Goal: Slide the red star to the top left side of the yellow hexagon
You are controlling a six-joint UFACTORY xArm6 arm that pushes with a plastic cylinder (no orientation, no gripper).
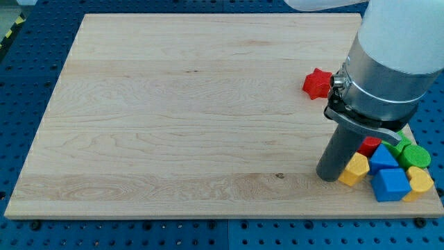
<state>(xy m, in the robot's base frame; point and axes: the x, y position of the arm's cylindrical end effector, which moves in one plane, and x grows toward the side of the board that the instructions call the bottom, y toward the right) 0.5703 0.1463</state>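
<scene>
A pale wooden board (187, 111) is seen lying on a blue perforated table (28, 62), and most of its surface at the view's left and middle is bare wood. The red star (317, 82) is found well toward the view's right, standing alone on the board, at roughly twelve o'clock from the rod's lower end and apart from the cluster of other blocks. No claw is fitted to the arm, so no open or closed state can be reported; only a straight dark rod (340, 153) is carried beneath a large grey and white cylindrical housing (388, 62). My tip (329, 176) is set on the board near the view's bottom right, and the yellow hexagon (354, 169) is seen just beside it at three o'clock, seemingly touching the rod. Further to the right, a red block (369, 145) is partly hidden behind the housing, at about one o'clock from the hexagon. Two blue blocks are packed close by: one blue block (382, 158) at three o'clock from the hexagon and a blue cube (389, 185) at about four o'clock. A green cylinder (415, 155) and another yellow block (420, 181) are placed at the cluster's right edge.
</scene>
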